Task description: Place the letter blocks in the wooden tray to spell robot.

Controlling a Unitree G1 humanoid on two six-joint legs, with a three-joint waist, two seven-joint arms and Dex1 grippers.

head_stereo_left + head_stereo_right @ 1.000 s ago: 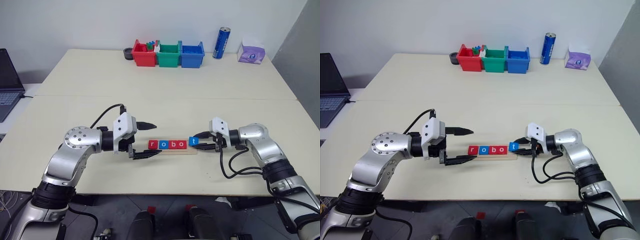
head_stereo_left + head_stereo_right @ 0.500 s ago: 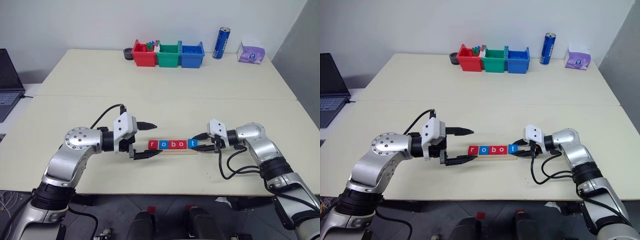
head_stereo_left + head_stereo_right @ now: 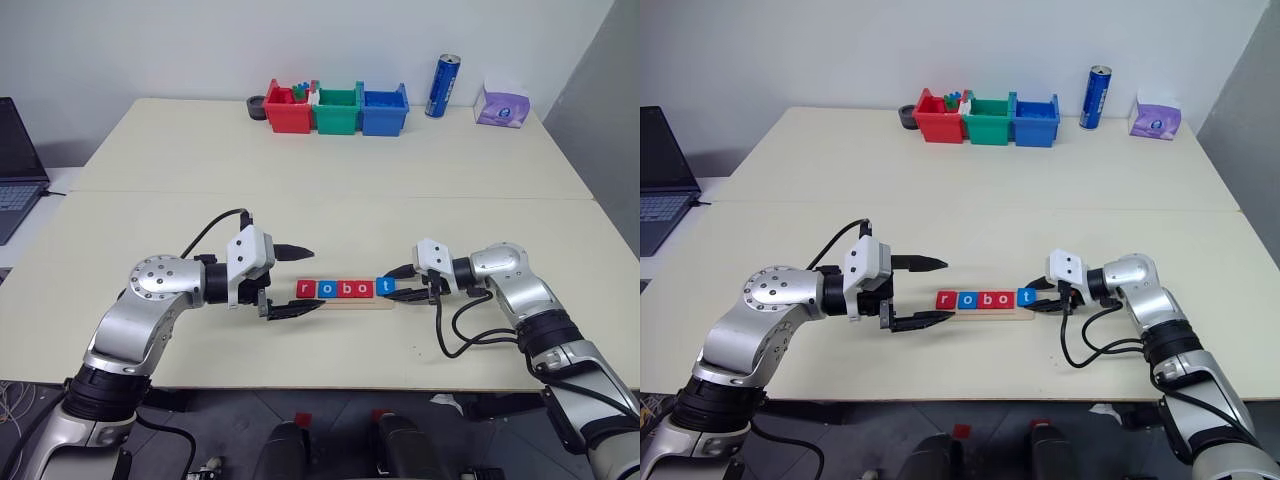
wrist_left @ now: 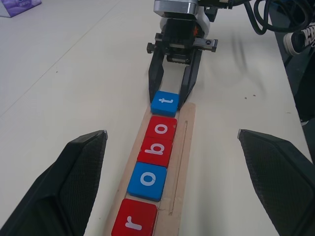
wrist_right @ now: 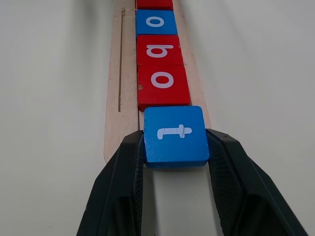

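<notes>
Jaws of the right gripper (image 5: 174,162) pinch the blue t block (image 5: 175,135) at the wooden tray's (image 5: 114,132) three o'clock end, release likely next; left gripper (image 3: 300,280) jaws spread.

The right gripper (image 5: 174,147) pinches the blue t block (image 5: 175,135) at the near end of the tray (image 5: 114,132). On the tray, just beyond it, lie red o (image 5: 163,87), red b (image 5: 159,49) and blue o (image 5: 156,22).

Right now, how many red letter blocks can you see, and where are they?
3, all lying in the wooden tray: the r block at one end, then, past a blue o, the b block and the red o block, next to the blue t block.
</notes>
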